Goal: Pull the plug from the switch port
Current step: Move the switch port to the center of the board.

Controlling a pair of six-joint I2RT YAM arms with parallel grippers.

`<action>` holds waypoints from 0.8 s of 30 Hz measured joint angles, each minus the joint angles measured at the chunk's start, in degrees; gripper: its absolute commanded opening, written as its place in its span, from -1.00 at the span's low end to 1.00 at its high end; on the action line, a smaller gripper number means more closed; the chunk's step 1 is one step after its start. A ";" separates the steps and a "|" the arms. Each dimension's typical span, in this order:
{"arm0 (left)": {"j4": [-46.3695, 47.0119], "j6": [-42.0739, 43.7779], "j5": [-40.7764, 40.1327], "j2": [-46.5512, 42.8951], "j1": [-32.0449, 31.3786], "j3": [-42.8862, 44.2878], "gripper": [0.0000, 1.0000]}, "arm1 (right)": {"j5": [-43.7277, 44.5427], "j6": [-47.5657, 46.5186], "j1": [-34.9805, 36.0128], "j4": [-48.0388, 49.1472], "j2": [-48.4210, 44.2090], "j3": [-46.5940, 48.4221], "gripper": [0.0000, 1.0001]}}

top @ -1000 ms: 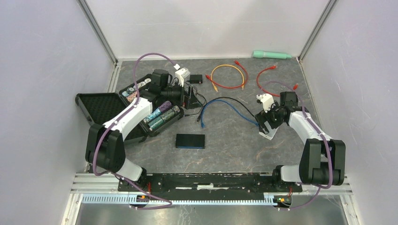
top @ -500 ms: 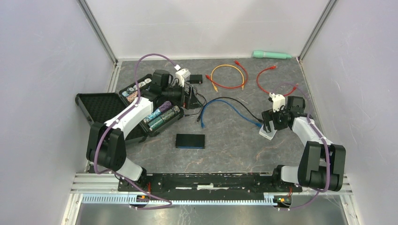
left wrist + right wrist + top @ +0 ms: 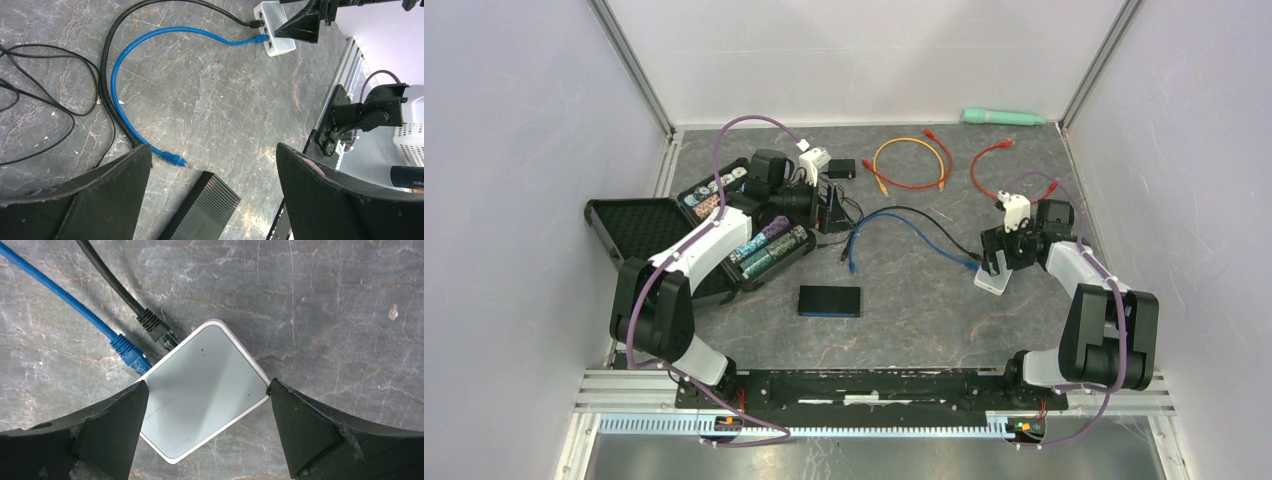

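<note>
The right pincer (image 3: 206, 387) hangs directly over a small white network switch (image 3: 200, 410). Its two fingers are spread apart and the switch body lies between them. Whether the fingertips touch its edges cannot be told. Just beyond the fingertips, on the switch's upper-left side, a blue plug (image 3: 131, 356) and a black plug (image 3: 156, 329) sit side by side in neighbouring ports, both seated. The left pincer (image 3: 214, 149) is also spread wide and holds nothing. The switch lies far ahead of it, well apart.

The switch looks light and rests loose on the table. A tug on either cable would probably drag it along unless the right pincer clamps it first. The fingers line up with opposite corners rather than flat sides, so a squeeze could twist the switch or let it slip free. Plugs of this kind usually carry a latch tab, and pulling without pressing it could strain the cable or the port. With the two plugs so close together, the wrong one might be caught.

Both wrist views show the plugs in their ports. The left wrist and overhead views follow the blue cable (image 3: 150, 37) along its whole curve to a loose end just ahead of the left pincer, beside the black cable (image 3: 106, 75) and a flat black box (image 3: 205, 207). Only the overhead view shows how far apart the two arms are.
</note>
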 measured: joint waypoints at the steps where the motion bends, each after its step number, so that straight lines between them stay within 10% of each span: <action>1: 0.00 0.00 0.00 0.00 0.00 0.00 0.99 | -0.61 -0.02 -0.09 0.20 0.61 0.44 0.96; 24: -0.04 -0.02 0.00 0.00 0.00 0.02 0.99 | -3.17 -1.51 -2.64 -3.93 -4.66 -0.11 0.96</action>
